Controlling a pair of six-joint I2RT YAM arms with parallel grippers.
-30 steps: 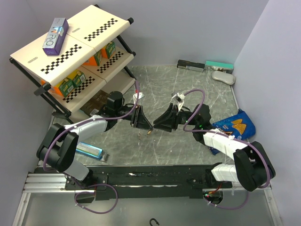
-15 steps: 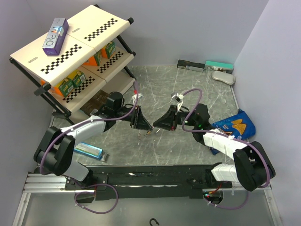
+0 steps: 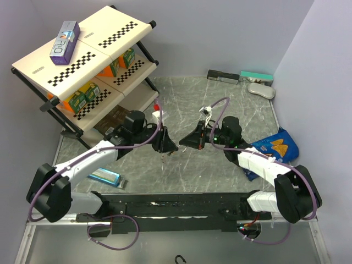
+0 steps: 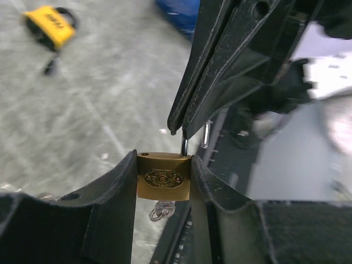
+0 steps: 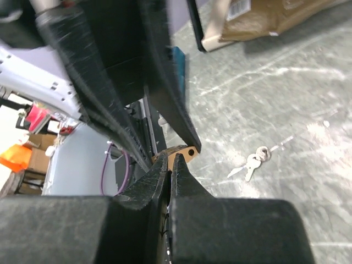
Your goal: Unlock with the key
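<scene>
While nearer together than before, left fingers (image 4: 110, 198) tight around padlock (image 4: 163, 177), right fingers (image 4: 220, 82) tight on its shackle (image 4: 184, 146).

A: Where is the top camera?
B: High up, behind the arm bases. It looks down and forward on the whole bench (image 3: 187, 93), from far.
A: And the left wrist camera?
B: It sits on the left tool (image 4: 163, 165), very near its fingers, and looks along them to the right side, where the bag (image 4: 176, 14) lies.
A: The right wrist one?
B: On the right tool (image 5: 171, 165), just as near, but it faces the opposite way, toward the rack (image 5: 217, 22) foot.
A: What do they share?
B: Both wrist views see the lock (image 4: 163, 177) between the two tools, and each sees the other tool. In the top view this spot is in the middle.
</scene>
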